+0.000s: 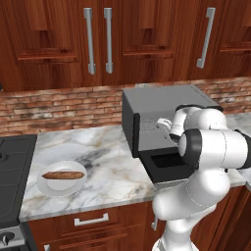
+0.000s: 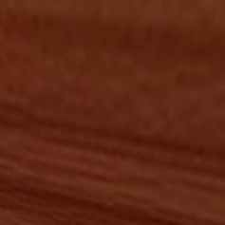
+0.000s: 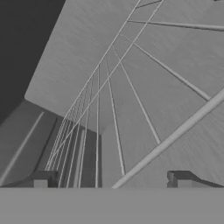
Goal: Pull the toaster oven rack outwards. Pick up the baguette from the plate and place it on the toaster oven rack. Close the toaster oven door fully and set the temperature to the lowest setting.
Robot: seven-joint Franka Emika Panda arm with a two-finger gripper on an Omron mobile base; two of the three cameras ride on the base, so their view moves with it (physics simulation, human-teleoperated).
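The dark grey toaster oven (image 1: 162,100) stands on the marble counter, and its door (image 1: 169,167) hangs folded down in front of it. My white hand reaches into the oven's mouth. In the hand view the wire toaster oven rack (image 3: 114,109) lies very close under my gripper (image 3: 111,181). The gripper is open, its two dark fingertips (image 3: 41,179) set wide apart with several rack wires running between them. Far to the left, the golden-brown baguette (image 1: 62,175) lies across the round white plate (image 1: 49,187) near the counter's front edge.
A black stove top (image 1: 12,171) borders the counter on the left, just beside the plate. Brick backsplash and wooden wall cabinets with silver handles (image 1: 88,41) rise behind the oven. The right base view looks at a brown wooden surface (image 2: 112,109) from close up.
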